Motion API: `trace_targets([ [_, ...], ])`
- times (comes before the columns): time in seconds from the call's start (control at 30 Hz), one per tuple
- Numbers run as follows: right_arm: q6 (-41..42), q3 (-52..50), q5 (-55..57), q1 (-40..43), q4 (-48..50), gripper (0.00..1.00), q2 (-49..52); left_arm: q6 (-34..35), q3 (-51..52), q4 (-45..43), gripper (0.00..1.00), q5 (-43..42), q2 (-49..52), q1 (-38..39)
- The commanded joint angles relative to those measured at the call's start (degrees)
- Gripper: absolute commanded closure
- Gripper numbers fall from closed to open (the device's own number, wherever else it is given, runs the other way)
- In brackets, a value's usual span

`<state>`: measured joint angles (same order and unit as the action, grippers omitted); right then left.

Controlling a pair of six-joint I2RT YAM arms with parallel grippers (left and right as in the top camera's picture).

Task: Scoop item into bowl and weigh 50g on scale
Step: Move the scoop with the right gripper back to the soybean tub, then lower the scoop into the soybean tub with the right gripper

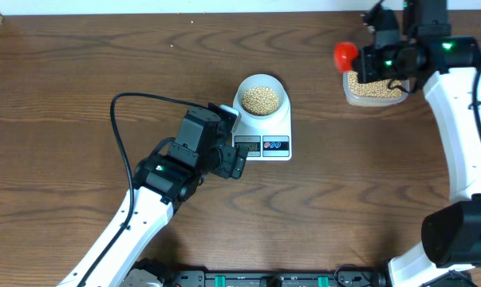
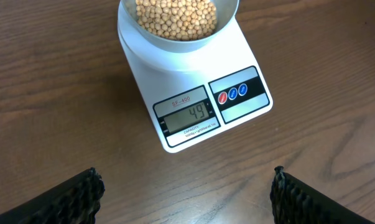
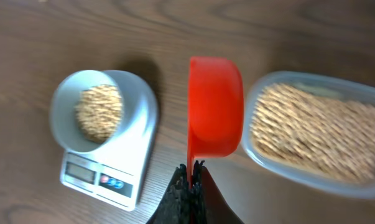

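Near the middle of the table [image 1: 65, 96], the left end effector [image 1: 233, 140] hovers empty with its fingers spread wide, just near-left of the scale [image 1: 280, 126]. The scale's display [image 2: 188, 114] shows 49. On the far part of the scale sits the bowl [image 1: 242, 89], holding a heap of beans [image 1: 261, 99]. Far right, the right end effector [image 3: 191, 180] is pressed together, pinching the handle of a red scoop [image 3: 215, 106]. The scoop's head hangs just left of a clear tub [image 3: 299, 177] filled with more beans.
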<state>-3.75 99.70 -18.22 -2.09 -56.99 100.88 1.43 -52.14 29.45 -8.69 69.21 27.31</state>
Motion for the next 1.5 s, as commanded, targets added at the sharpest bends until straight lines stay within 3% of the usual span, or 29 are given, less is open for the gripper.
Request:
trace_targets([
  [0.0, 1.6, 0.7, 4.1, 1.8, -1.0, 0.99, 0.3, -0.5, 0.0, 0.0, 0.12, -0.3, -0.4, -0.2],
  [1.47, 3.9, 0.3, 7.4, 3.9, -1.0, 0.99, 12.3, -0.5, 0.0, 0.0, 0.12, -0.3, -0.4, -0.2],
])
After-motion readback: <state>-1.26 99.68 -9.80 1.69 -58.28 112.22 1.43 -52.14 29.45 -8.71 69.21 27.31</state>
